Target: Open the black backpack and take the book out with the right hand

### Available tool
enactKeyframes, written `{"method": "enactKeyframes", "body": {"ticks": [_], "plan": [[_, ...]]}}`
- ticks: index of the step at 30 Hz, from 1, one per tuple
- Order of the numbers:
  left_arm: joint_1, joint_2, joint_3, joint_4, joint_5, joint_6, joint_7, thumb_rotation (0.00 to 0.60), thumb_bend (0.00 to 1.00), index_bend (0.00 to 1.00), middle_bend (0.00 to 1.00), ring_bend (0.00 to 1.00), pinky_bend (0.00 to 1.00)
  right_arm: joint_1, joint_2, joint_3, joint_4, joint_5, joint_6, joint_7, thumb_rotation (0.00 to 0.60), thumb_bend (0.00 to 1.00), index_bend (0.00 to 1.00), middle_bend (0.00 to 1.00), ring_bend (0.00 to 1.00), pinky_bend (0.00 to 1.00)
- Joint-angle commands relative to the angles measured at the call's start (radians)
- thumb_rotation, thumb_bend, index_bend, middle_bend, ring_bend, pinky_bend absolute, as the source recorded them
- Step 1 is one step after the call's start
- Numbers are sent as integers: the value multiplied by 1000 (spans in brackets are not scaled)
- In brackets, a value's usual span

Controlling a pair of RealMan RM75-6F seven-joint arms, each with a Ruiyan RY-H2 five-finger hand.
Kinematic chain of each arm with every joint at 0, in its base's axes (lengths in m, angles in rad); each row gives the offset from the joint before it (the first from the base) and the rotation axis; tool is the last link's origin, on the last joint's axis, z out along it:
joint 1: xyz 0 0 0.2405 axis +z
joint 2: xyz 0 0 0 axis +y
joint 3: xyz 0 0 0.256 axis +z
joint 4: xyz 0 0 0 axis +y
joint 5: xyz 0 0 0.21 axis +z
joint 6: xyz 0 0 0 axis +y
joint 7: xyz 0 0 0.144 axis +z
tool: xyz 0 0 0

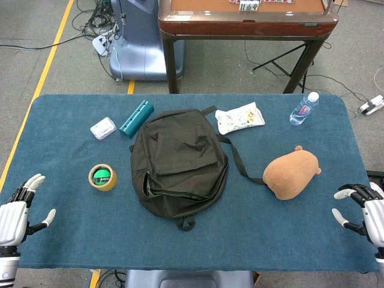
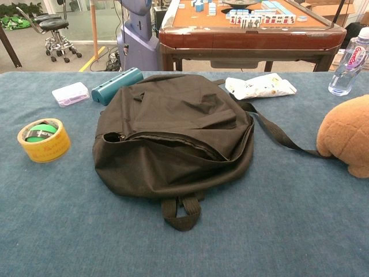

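The black backpack (image 1: 179, 165) lies flat in the middle of the blue table, its top handle toward me; in the chest view the backpack (image 2: 173, 135) shows a zipper line running across its front, slightly gaping. No book is visible. My left hand (image 1: 18, 210) hovers above the table's near left edge, fingers apart and holding nothing. At the near right edge my right hand (image 1: 363, 210) is likewise open and empty. Both hands are far from the bag and show only in the head view.
Left of the bag sit a yellow tape roll (image 1: 102, 177), a teal box (image 1: 136, 118) and a small clear case (image 1: 103, 128). To the right lie a white packet (image 1: 240, 117), a water bottle (image 1: 304, 108) and a brown plush toy (image 1: 292, 174). One strap (image 1: 237, 159) trails toward the plush.
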Motion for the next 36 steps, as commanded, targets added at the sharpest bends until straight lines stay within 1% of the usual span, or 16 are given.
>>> {"method": "enactKeyframes", "body": {"ticks": [1,9,13,17,20,23,27,32,36], "plan": [[2,0,-4,4,1,-9,-1,600,324,145,117,121,196,3,1,2,-4,1,-4,-5,600,231,449,353,270,332],[-3,13,-24,8,11,-35,-17,600,324,145,117,121,196,10,7,18,-21,2,4,-28,600,231,449,353,270,332],[-29,24,-38,2,41,-63,-38,600,324,146,118,129,196,13,15,32,-29,11,11,-38,600,231,449,353,270,332],[-82,43,-47,-17,82,-138,-100,600,324,160,132,155,196,20,23,45,-38,16,11,-49,600,231,439,353,270,332],[-140,49,-66,-34,111,-204,-132,600,324,169,145,160,196,28,27,50,-46,17,3,-53,600,231,430,353,270,332],[-198,24,-82,-34,131,-268,-134,600,325,203,174,185,196,35,26,53,-48,19,-6,-55,600,231,428,353,270,332],[-282,-16,-104,-32,123,-376,-101,600,324,204,175,187,196,40,22,52,-47,21,-18,-56,600,231,426,353,270,332],[-384,-95,-142,-15,70,-499,-41,600,324,167,175,186,196,39,22,50,-47,28,-23,-59,600,231,425,353,270,332],[-446,-150,-162,-3,15,-571,37,560,325,136,174,181,196,36,25,50,-46,34,-23,-61,600,231,424,353,270,332]]}}
